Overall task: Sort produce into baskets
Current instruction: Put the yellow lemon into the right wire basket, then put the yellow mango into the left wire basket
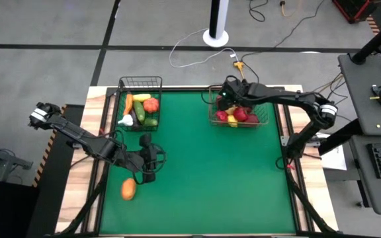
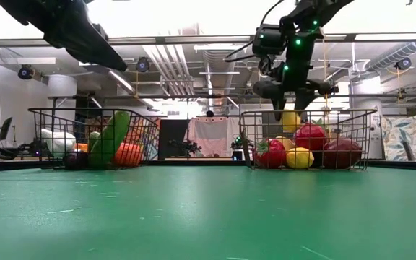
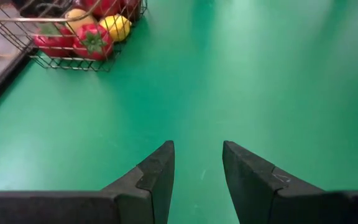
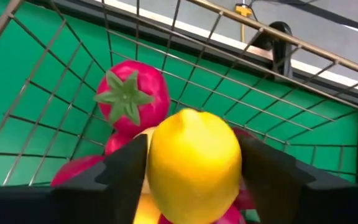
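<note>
On the left side of the green-covered table (image 1: 197,172), the narrow dark wire basket (image 1: 140,84) holds green cucumbers, an orange piece, a yellow piece and a white garlic; nearer the front, one loose orange oval fruit (image 1: 128,189) lies on the table, its long axis running front to back. The left gripper (image 1: 147,160) hovers just behind and to the right of that fruit, its two dark fingers (image 3: 156,176) set slightly apart with only bare green showing between them, so this arm is far the nearer one for picking it up. Over on the right, the wider brownish-grey wire basket (image 1: 263,122) carries red tomatoes and yellow pieces. The right gripper (image 1: 229,99) hangs directly above this basket's left half, and its fingers (image 4: 126,163) flank a round yellow lemon-like fruit (image 4: 194,163), one to each side, touching or nearly so. The lemon sits straight over the red pile, so the coming move is likely a plain drop downward
</note>
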